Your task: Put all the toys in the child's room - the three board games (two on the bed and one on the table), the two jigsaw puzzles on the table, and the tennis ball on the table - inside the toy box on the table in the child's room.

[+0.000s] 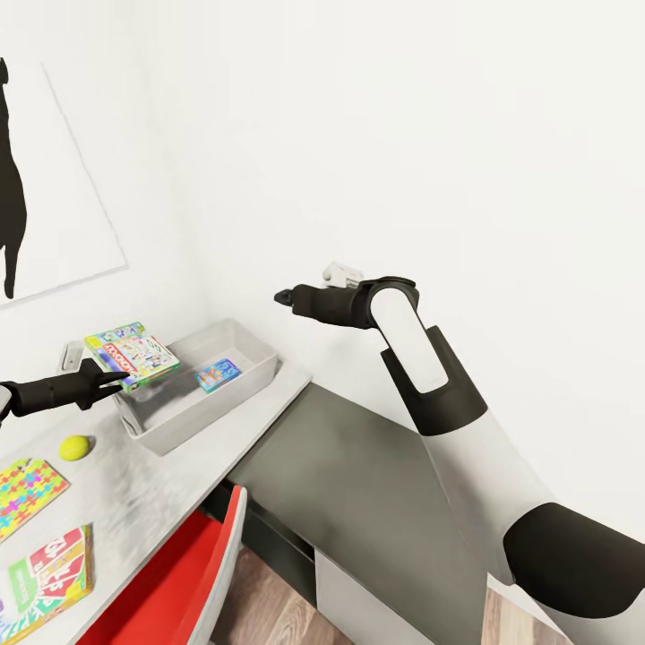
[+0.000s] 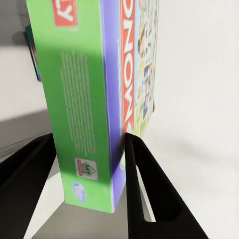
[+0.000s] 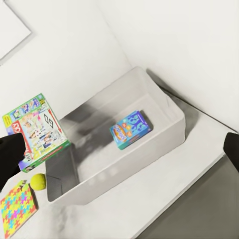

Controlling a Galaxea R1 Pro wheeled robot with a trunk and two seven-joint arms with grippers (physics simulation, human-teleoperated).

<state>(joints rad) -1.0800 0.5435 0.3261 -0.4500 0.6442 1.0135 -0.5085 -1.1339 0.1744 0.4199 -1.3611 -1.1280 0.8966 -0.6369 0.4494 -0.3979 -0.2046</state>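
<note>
My left gripper (image 1: 115, 381) is shut on the green-bordered board game (image 1: 132, 356) and holds it in the air over the near-left end of the toy box (image 1: 211, 414). In the left wrist view both fingers (image 2: 144, 184) press the box's faces (image 2: 89, 124). The blue board game (image 1: 218, 374) lies flat inside the toy box (image 3: 142, 172). On the table (image 1: 143, 502) lie the tennis ball (image 1: 74, 447), a jigsaw puzzle (image 1: 22, 493) and the SKIP-BO game (image 1: 49, 573). My right gripper (image 1: 283, 296) hovers high right of the box, open, fingertips (image 3: 231, 149) wide apart.
A red chair (image 1: 179, 582) stands tucked at the table's front edge. A lower dark grey cabinet top (image 1: 358, 484) adjoins the table on the right. The white wall runs close behind the toy box, with a black silhouette picture (image 1: 36, 179) at the left.
</note>
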